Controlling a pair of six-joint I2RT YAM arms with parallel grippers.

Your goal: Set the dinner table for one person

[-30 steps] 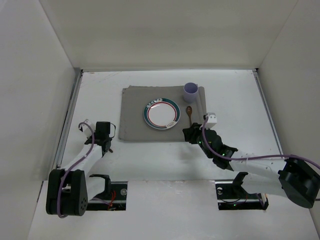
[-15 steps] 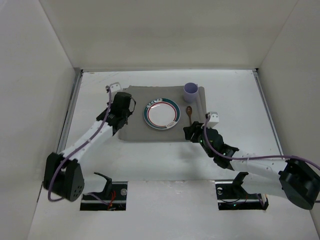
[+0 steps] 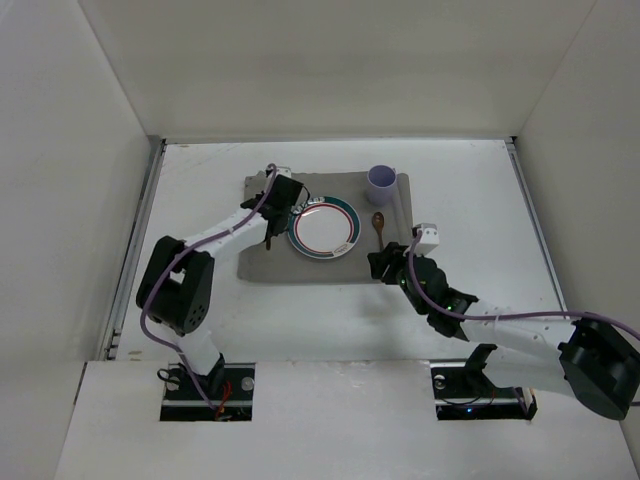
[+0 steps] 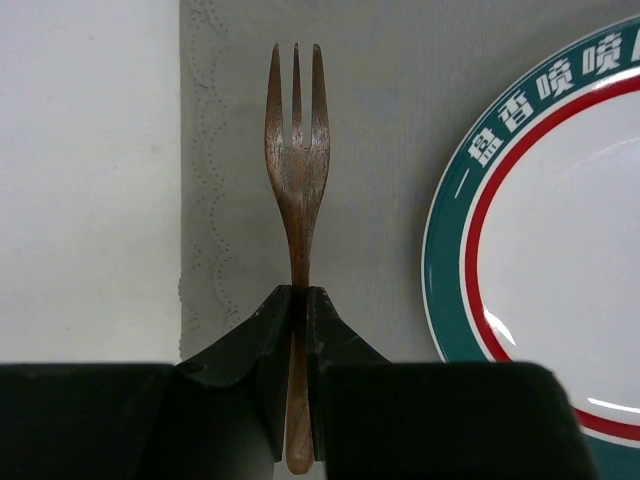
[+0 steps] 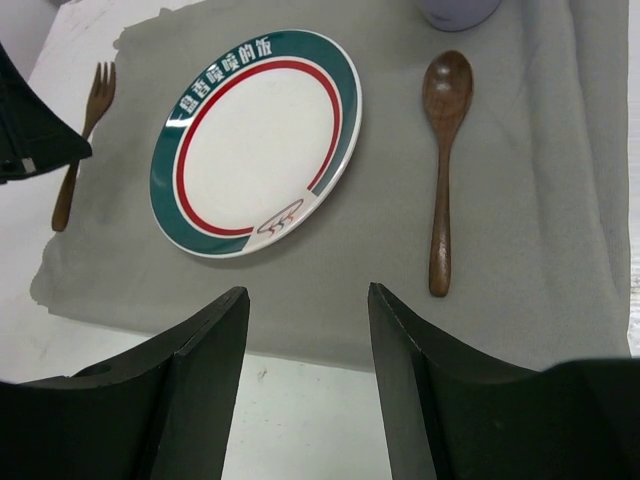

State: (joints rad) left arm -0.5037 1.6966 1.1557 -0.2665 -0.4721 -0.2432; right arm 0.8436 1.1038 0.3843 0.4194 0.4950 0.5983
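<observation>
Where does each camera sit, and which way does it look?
Top external: above and behind the bases, looking down on the dinner table; both arms show.
Left wrist: on the left arm, looking down at the fork; the left gripper shows, shut on it.
Right wrist: on the right arm, facing the plate and spoon; the open right gripper shows.
Shared: both wrist views show fork and plate.

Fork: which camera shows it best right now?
Left wrist. The fork fills the frame, tines clear, its handle clamped in the left pincer over the placemat. Right wrist shows it small at the edge, partly hidden; from the top it is barely a dark sliver.
</observation>
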